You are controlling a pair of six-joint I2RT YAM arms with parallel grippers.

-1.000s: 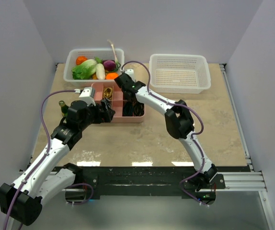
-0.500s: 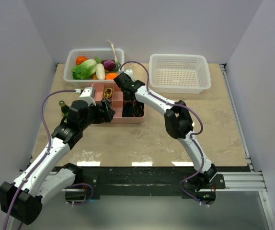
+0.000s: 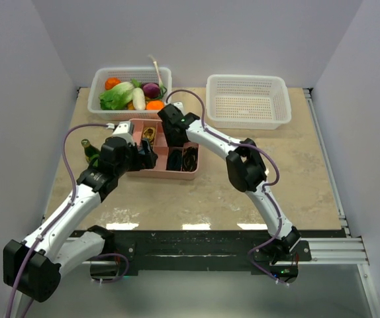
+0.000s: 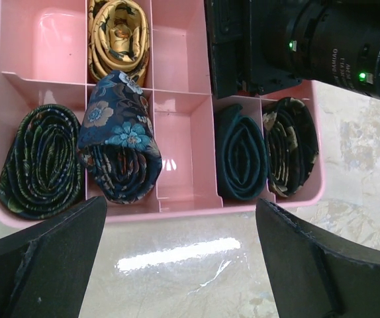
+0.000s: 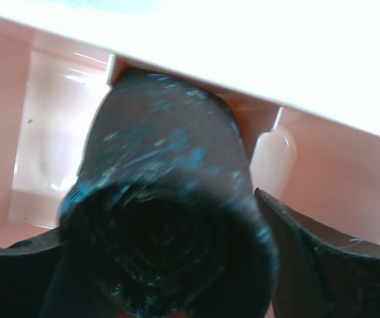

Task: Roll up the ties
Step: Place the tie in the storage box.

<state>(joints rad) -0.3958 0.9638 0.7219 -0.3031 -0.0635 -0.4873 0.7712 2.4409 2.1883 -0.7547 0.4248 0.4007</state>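
Well left of the pink divided tray (image 4: 180,152), a small dark-green bottle (image 3: 89,152) on the beige table (image 3: 296,172). Beyond the tray's far-left corner, a white basket of vegetables (image 3: 134,69). Left gripper (image 4: 180,262) just off the tray's near wall, above the tabletop, with fingers (image 4: 44,258) spread wide and gripping no tie. Inside the tray, counting from its left end: a dark green-patterned tie coil (image 4: 41,162) in the near-left cell; a blue floral tie roll (image 4: 120,142) in the next near cell; behind that, in the far row, a gold tie coil (image 4: 117,36). Further right in the near row, a dark teal tie coil (image 4: 241,159), then in the near-right cell a black gold-flecked tie coil (image 4: 290,146), each in its own narrow cell. Right gripper (image 5: 157,225) down over the tray's far row, right of the gold coil, opening around a dark rolled tie (image 5: 163,146) — spiral end toward the wrist camera, pink cell walls close behind. Well right of the tray and beyond its far side, a white mesh basket (image 3: 248,106).
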